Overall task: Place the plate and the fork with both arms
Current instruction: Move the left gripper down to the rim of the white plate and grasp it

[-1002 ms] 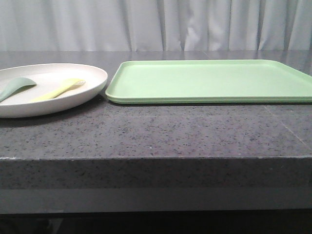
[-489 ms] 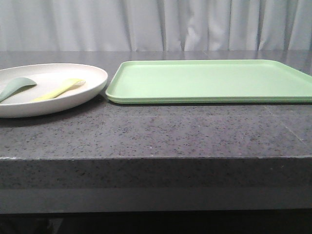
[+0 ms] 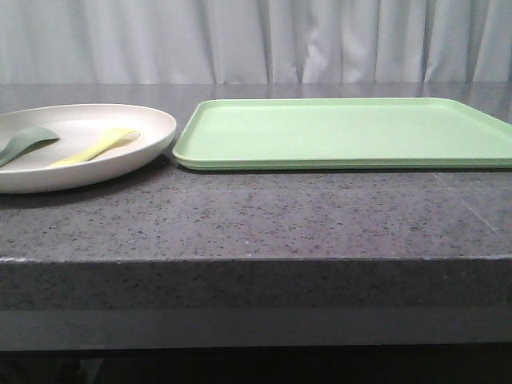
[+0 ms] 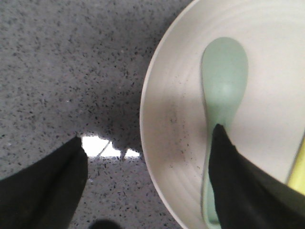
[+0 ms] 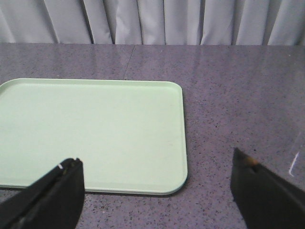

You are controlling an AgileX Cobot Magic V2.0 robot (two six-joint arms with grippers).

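I see plate (image 3: 152, 132) at table's (image 3: 256, 216) left, just beside green tray (image 3: 344, 132). Fork (image 3: 96, 146) and grey-green spoon (image 3: 24, 142) lie inside plate. My left gripper (image 4: 147, 152) spread wide, straddling plate rim, holding nothing. Right gripper (image 5: 157, 174) spread wide above tray's near edge, empty.

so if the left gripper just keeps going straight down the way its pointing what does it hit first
Probably the plate: the open left gripper straddles its rim, one finger over the grey-green spoon, the other over the bare countertop. Depth is unclear.
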